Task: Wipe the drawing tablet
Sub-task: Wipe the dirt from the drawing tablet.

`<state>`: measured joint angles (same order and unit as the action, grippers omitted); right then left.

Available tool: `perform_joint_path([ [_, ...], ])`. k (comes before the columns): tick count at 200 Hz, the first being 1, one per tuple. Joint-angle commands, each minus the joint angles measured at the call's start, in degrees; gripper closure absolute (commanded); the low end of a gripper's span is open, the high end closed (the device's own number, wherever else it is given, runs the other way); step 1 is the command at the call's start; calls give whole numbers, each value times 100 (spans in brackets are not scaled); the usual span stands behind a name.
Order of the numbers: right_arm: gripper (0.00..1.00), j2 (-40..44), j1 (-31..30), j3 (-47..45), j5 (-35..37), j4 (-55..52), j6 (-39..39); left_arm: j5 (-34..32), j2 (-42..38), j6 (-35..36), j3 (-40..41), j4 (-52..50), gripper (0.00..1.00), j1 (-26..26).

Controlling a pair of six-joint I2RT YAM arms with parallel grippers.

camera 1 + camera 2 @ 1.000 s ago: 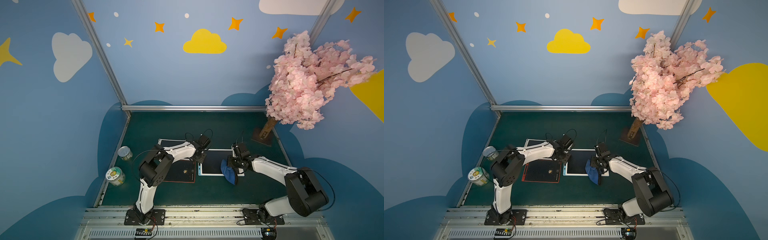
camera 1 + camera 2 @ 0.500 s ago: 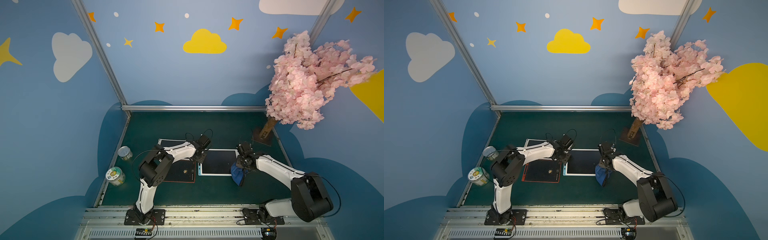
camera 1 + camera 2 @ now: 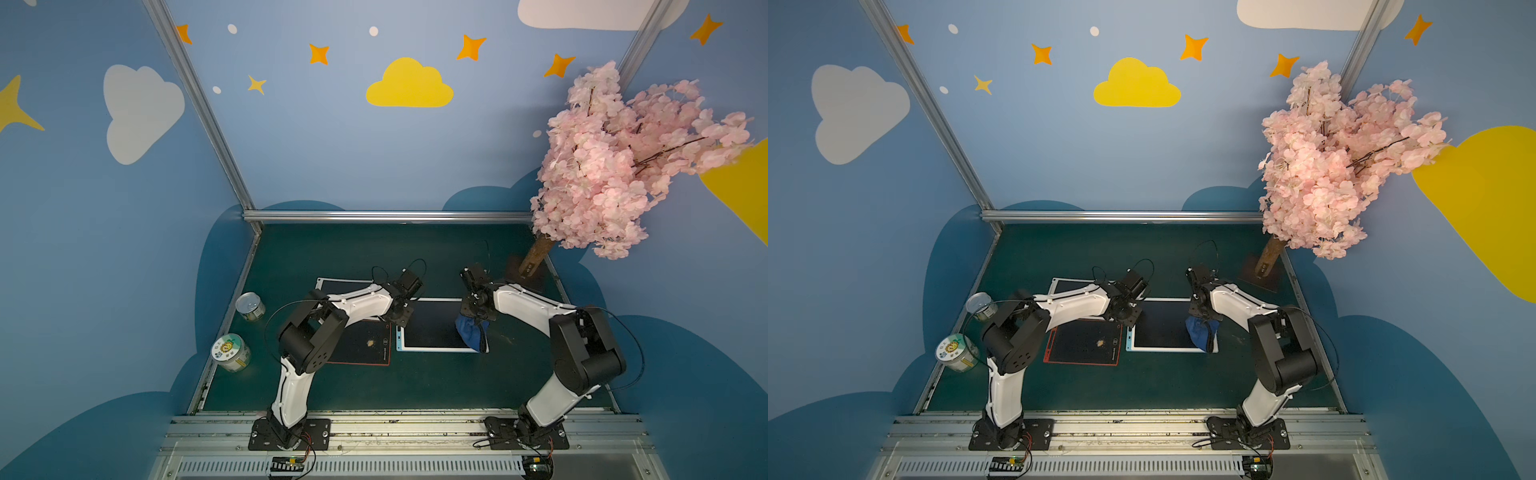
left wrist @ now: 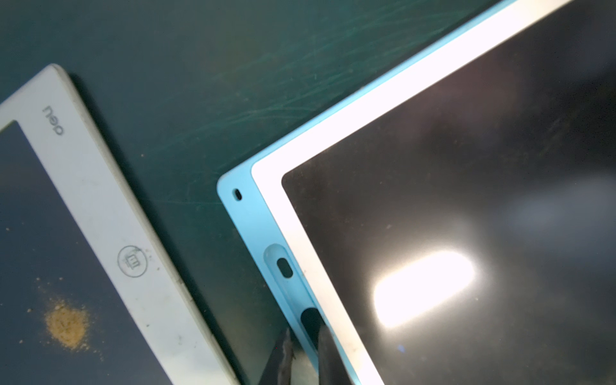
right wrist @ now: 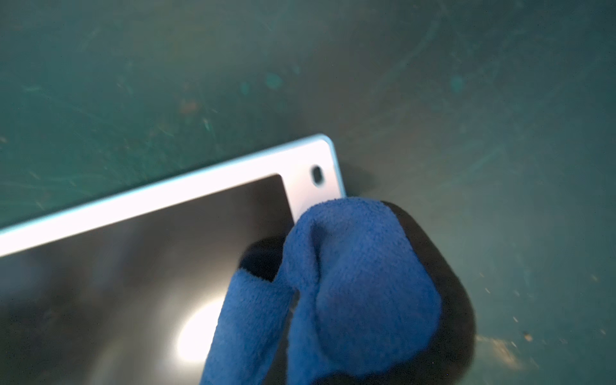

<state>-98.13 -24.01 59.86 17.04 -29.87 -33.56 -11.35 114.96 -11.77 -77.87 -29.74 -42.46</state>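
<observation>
The drawing tablet (image 3: 430,326) lies flat mid-table in both top views, with a white frame, pale blue rim and dark screen (image 4: 450,173). My left gripper (image 3: 401,321) stands at its left end. In the left wrist view its two dark fingers (image 4: 328,356) pinch the blue rim beside the pen slot. My right gripper (image 3: 474,321) is shut on a bunched blue cloth (image 5: 350,283) that rests on the tablet's right end near the far corner (image 5: 320,166). The cloth (image 3: 1201,332) hides the right fingers.
Left of the tablet lie a red-rimmed tablet (image 3: 361,345) with a crumb spot and a white-framed one (image 4: 100,216) carrying yellowish powder (image 4: 66,323). Two cans (image 3: 250,306) (image 3: 230,352) stand at the left edge. A pink blossom tree's base (image 3: 527,272) sits at the back right.
My right gripper has dragged the blue cloth rightward over the tablet to its right end, then a little toward the far corner. The left gripper has stayed put.
</observation>
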Motion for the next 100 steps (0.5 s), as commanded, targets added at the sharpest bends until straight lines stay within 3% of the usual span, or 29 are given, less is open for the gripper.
perform_joint_path([
  [1,100,-217,-59,265,-86,95,84,73,20,24,25,-269,83,-57],
  [48,100,-89,16,135,84,-158,97,52,25,5,26,-290,83,-78],
  [100,100,829,-73,-1196,-506,-5,-56,39,-51,-53,52,-272,84,-96],
])
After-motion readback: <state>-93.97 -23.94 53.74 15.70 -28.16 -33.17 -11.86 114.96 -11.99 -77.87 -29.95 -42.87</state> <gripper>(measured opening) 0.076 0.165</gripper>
